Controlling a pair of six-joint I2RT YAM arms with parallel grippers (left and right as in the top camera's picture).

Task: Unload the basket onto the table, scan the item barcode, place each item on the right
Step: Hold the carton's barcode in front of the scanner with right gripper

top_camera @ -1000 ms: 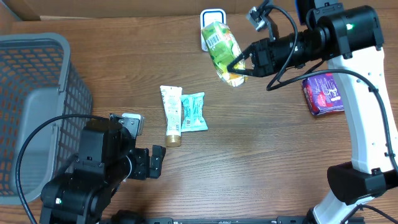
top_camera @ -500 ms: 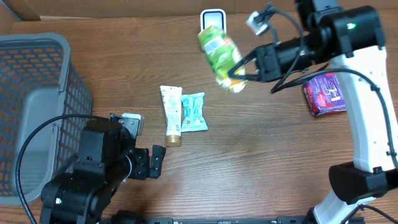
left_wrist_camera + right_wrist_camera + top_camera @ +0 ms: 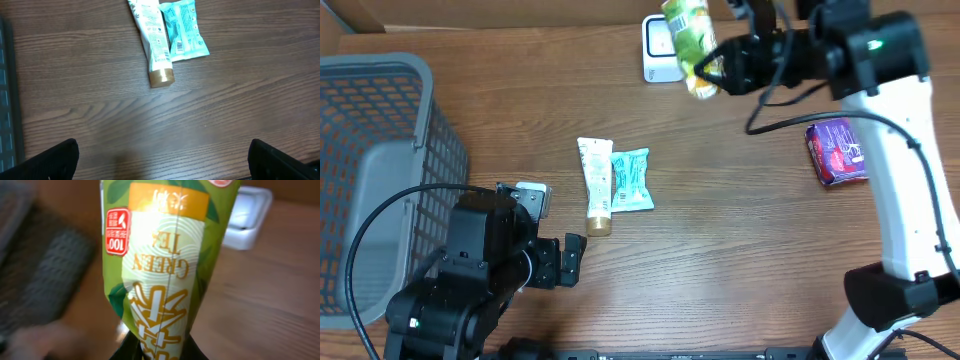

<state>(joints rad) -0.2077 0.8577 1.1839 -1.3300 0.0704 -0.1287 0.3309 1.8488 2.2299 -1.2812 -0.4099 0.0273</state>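
Green pouch (image 3: pixel 688 30) in right pincer (image 3: pixel 708 72) over white scanner (image 3: pixel 658 62); purple box (image 3: pixel 840 152) nearby

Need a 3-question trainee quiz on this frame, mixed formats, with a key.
1. True or false: the right gripper is shut on the green tea pouch.
2. Fill in: the white gold-capped tube lies on the table beside a teal ____.
3. The left gripper is: A) open, holding nothing B) shut on the tube C) shut on the pouch.

Key: 1 true; 2 sachet; 3 A.
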